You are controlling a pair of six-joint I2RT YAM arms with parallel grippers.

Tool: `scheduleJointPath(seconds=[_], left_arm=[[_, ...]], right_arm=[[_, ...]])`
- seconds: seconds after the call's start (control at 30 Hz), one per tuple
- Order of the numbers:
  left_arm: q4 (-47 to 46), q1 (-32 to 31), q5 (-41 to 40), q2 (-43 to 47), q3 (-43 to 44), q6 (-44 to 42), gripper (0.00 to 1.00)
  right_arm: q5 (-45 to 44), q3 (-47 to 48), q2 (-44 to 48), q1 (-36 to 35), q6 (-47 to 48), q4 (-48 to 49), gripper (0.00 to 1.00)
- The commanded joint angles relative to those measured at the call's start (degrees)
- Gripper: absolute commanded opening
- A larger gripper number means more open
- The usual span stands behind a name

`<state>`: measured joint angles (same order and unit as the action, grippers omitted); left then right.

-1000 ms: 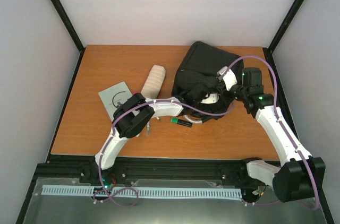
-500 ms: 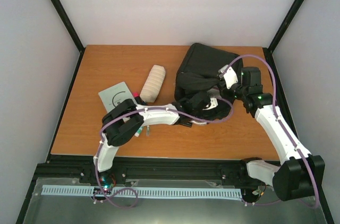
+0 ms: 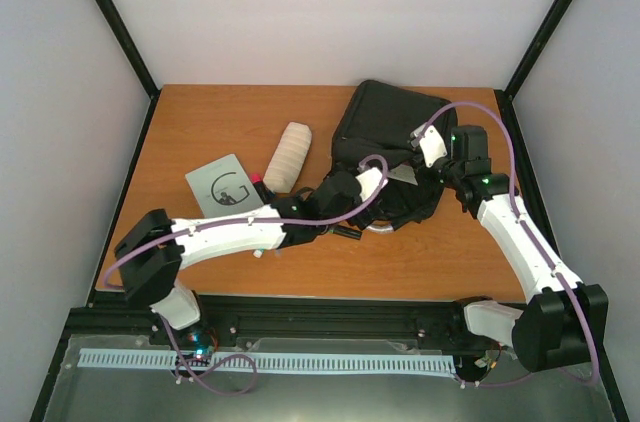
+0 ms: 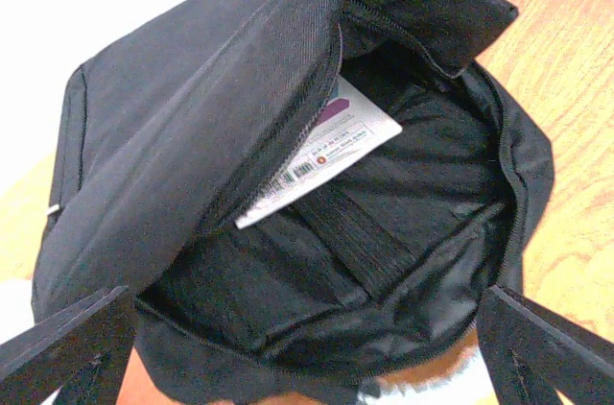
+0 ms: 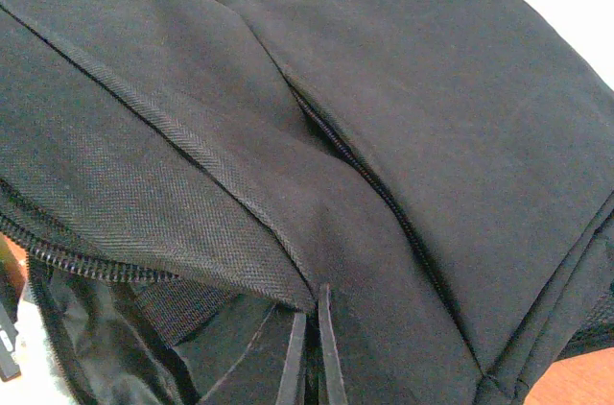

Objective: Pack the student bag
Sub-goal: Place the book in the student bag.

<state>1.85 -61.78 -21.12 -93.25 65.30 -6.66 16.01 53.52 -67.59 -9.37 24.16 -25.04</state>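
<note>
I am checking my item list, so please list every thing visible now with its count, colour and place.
black soft fabric student bag: one, black, far right of table, main zip open
white flat printed sheet with barcode: one, white and purple, inside the bag
beige ribbed cylindrical roll: one, beige, left of the bag
grey-green flat card with dark logo: one, grey-green, left of the roll
brown wooden table: one, brown, under everything
left gripper: one, black, open above the bag's opening
right gripper: one, black, shut on the bag's flap edge
</note>
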Motion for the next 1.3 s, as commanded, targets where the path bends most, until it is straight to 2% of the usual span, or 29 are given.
scheduleJointPath(seconds=[0.0,0.07,0.17,0.23,0.3,0.37,0.6,0.7,0.8,0.87,0.9,0.97,1.07,1.13,1.2,1.27], left_arm=[[-1.1,-0.2,1.4,5.7,-5.3,7.1,1.0],[-1.5,0.2,0.8,8.7,-8.5,9.3,1.0],[2.7,1.6,-2.9,11.5,-9.9,16.5,1.0],[13.5,5.0,-10.5,11.5,-7.5,29.5,1.0],[30.7,10.6,-15.2,9.1,-1.8,44.3,1.0],[39.2,14.7,-16.5,7.4,0.5,50.0,1.0],[34.0,21.0,-10.5,15.0,-8.1,50.6,1.0],[36.9,23.6,-9.9,16.5,-8.7,53.0,1.0],[39.9,27.8,-5.8,17.5,-8.6,53.5,1.0],[38.8,30.7,-4.5,20.1,-10.2,53.9,1.0],[37.1,32.2,-3.0,21.6,-11.4,53.5,1.0],[35.0,35.9,0.4,23.0,-13.0,52.9,1.0],[34.7,39.9,3.6,22.3,-11.7,51.8,1.0],[34.4,42.5,6.5,21.4,-11.1,51.6,1.0],[33.6,46.2,9.7,20.4,-11.3,51.7,1.0],[32.1,49.5,15.1,19.0,-12.1,51.1,1.0]], right_arm=[[-0.8,-0.2,-0.2,0.1,0.0,2.2,0.03],[-0.9,-0.2,-0.1,0.2,0.2,2.3,0.03],[-0.7,-0.4,-0.2,0.3,0.2,2.2,0.03],[-0.3,-0.4,-0.3,0.4,0.3,2.1,0.03],[-0.1,-0.4,-0.5,0.6,0.2,2.0,0.03],[0.0,-0.6,-0.5,0.6,0.4,2.0,0.03],[0.3,-0.1,-1.9,1.7,3.2,0.0,0.03],[0.8,1.7,-2.8,2.3,5.7,-3.8,0.03],[-1.0,2.2,-2.8,2.3,9.6,-6.9,0.03],[-1.5,2.2,-2.2,2.3,11.8,-9.1,0.03],[-1.1,2.4,-1.9,2.4,12.7,-10.3,0.05],[1.2,2.9,-1.2,2.3,14.0,-13.1,0.14],[6.5,4.4,0.2,2.3,15.6,-18.0,0.38],[10.1,5.6,1.2,2.3,16.1,-20.3,0.48],[13.6,6.6,2.1,2.2,16.3,-21.4,0.55],[16.7,7.2,2.3,1.8,15.3,-21.1,0.57]])
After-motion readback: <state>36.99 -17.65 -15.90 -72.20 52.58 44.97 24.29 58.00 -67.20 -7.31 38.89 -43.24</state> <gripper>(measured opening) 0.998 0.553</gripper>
